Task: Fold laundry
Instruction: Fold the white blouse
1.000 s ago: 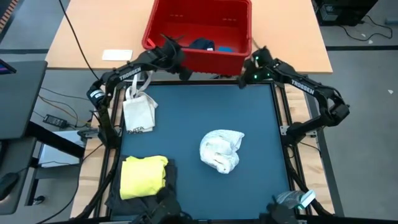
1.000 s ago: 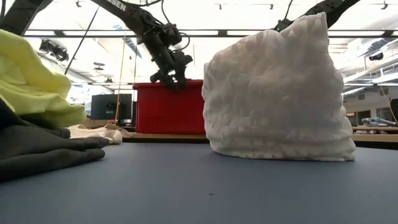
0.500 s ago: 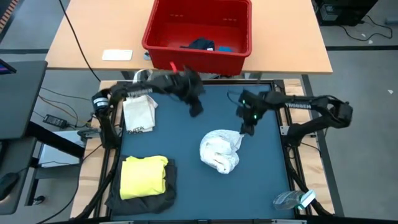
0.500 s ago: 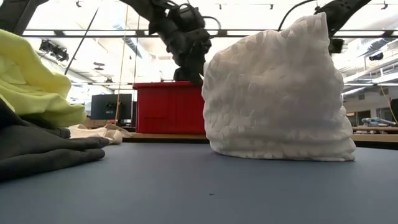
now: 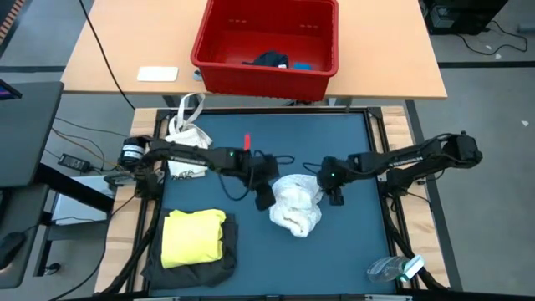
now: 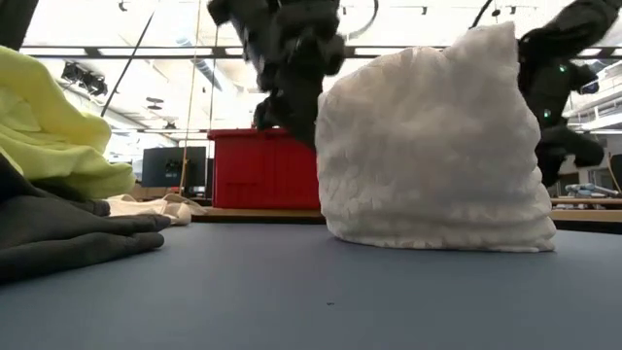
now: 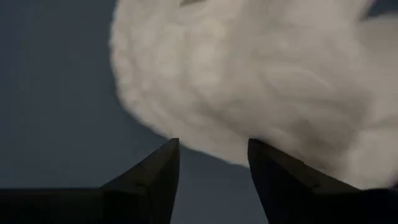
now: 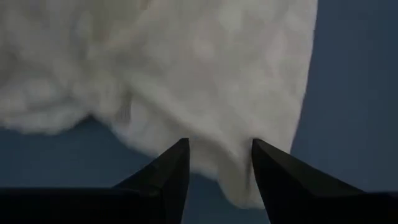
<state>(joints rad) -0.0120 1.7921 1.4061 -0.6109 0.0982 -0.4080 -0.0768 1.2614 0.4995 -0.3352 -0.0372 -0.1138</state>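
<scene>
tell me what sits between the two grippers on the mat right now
The crumpled white cloth: in the high view the left gripper is at its left edge and the right gripper at its right edge, both open.

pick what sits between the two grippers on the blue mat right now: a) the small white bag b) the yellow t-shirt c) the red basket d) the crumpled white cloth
d: in the high view the crumpled white cloth lies between the left gripper and the right gripper, and both wrist views look straight at it past open jaws.
</scene>
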